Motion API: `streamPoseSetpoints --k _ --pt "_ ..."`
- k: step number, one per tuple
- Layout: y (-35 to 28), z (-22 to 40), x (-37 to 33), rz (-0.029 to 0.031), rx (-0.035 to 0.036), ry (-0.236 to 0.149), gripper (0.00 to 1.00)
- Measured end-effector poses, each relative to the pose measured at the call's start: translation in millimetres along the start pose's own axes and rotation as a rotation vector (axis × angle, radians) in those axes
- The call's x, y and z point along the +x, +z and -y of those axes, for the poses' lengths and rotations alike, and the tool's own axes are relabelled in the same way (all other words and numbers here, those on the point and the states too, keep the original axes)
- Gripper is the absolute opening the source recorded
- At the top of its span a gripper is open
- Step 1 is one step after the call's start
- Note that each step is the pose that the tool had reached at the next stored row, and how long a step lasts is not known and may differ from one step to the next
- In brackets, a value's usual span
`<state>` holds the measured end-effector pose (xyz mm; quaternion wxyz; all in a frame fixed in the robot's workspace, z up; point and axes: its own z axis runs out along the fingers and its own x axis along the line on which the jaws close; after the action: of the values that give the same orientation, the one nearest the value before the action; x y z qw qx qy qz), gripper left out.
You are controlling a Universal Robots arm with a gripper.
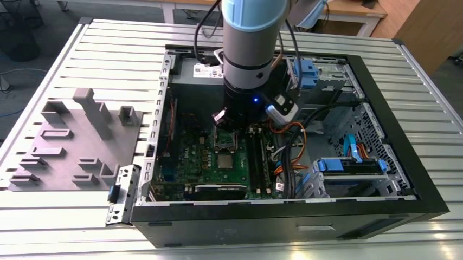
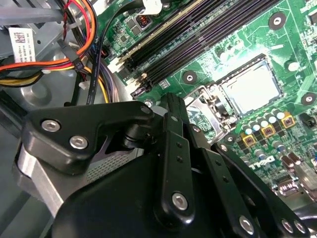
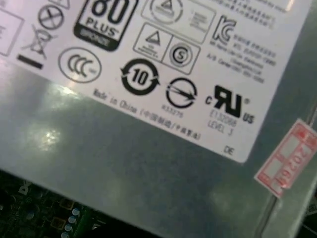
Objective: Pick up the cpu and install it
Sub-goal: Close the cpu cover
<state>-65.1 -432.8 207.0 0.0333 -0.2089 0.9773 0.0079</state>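
Note:
The cpu, a small square chip with a pale silvery top, lies flat in its socket on the green motherboard inside the open computer case. It also appears in the second wrist view, where the cpu sits inside the socket's rim. The shiny metal socket frame stands swung open beside it. My gripper hangs low over that frame, just beyond the chip, and its black linkage fills the foreground. I see nothing in its grasp.
A grey moulded tray lies on the slatted table at the exterior view's left. The grey power supply box with its white label sits close under the wrist. Memory slots, orange and black cables and blue drive clips crowd the case.

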Motion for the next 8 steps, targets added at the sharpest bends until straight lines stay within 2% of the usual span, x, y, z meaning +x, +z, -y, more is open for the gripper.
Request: streamPoseSetpoints --k 8 --pt "6.9 0.1 0.6 -0.0011 0.0014 0.000 0.11"
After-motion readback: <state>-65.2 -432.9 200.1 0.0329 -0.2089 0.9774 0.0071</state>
